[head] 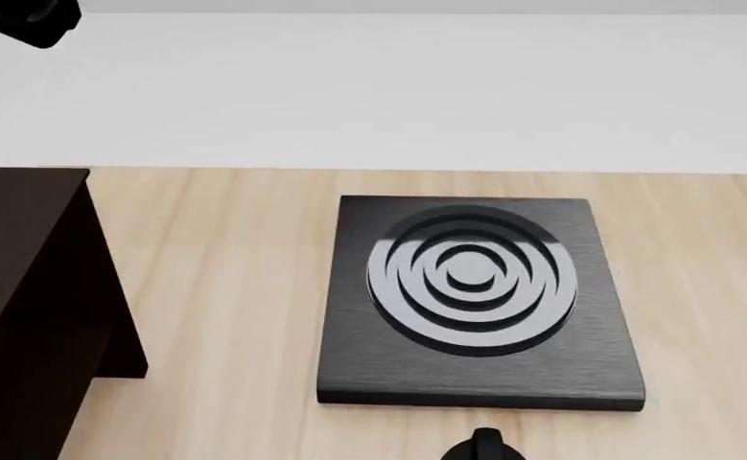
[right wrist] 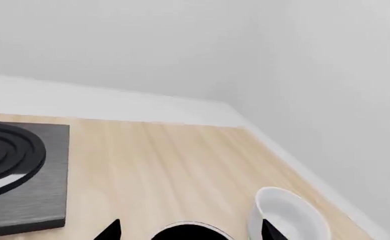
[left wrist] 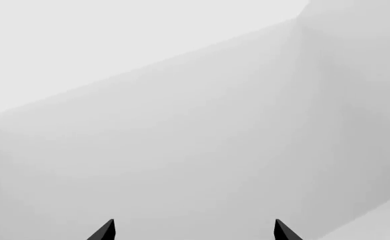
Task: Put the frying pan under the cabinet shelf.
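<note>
dark brown, nearly black, the shelf [head: 21,307] fills the lower left of the head view, its flat top and a side panel showing, standing on the pale wood table [head: 220,287]. a black arm part sits at the upper left corner of that view, against the white wall. right of the shelf and apart from it, the burner plate [head: 478,302] lies flat at the frame's centre-right, square, black, with concentric rings. a small black knob-like shape [head: 484,446] shows at the bottom edge just below the plate; i cannot tell what it is.

in the left wrist view the left tool [left wrist: 195,231] shows only two black fingertips, spread wide with nothing between them, against blank grey-white walls.

in the right wrist view the plate's corner lies at the left; the right tool [right wrist: 191,231] has its tips apart at the bottom edge, and between them rises the pan [right wrist: 191,232], only a dark curved rim visible, so i cannot tell whether it is gripped. a white bowl [right wrist: 288,215] sits at the lower right, just beside the pan.
</note>
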Motion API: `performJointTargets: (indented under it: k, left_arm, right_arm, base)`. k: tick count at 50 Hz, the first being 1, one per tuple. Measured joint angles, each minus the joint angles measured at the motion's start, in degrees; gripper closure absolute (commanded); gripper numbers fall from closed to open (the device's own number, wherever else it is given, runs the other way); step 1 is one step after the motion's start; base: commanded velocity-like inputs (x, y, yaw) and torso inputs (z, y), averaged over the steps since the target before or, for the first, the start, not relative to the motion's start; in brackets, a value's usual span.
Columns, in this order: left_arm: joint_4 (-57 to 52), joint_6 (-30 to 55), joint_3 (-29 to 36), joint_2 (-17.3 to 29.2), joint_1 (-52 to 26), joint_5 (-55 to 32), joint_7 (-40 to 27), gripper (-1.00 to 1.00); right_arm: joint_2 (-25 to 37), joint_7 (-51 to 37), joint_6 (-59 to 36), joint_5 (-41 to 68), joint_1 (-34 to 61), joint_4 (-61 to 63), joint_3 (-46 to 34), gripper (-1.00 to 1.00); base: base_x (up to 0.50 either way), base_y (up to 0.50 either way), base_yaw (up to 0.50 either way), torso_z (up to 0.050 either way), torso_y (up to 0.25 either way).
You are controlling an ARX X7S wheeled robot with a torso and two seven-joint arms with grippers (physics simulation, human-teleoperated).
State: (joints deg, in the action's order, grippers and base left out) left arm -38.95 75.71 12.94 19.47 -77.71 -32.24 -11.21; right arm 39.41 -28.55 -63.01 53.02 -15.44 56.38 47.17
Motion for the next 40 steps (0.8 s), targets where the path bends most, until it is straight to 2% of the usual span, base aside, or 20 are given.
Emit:
performJointTargets:
  k: [24, 40]
  left_arm:
    - [-0.08, 0.14, -0.03, 0.15, -0.70, -0.85, -0.56, -1.00]
    - [0.29, -0.59, 0.39, 0.34, -0.22, -1.10, -0.86, -1.00]
  right_arm:
    - [-4.50, 4.58, 7.64, -7.12, -9.15, -4.59, 0.73, -1.00]
    - [-4.79, 6.12, 9.76, -10.10, -10.11, -9.01, -1.84, -1.00]
  base:
    - [0.00, 0.00, 0.00, 0.000, 0.000]
    - [0.00, 0.00, 0.00, 0.000, 0.000]
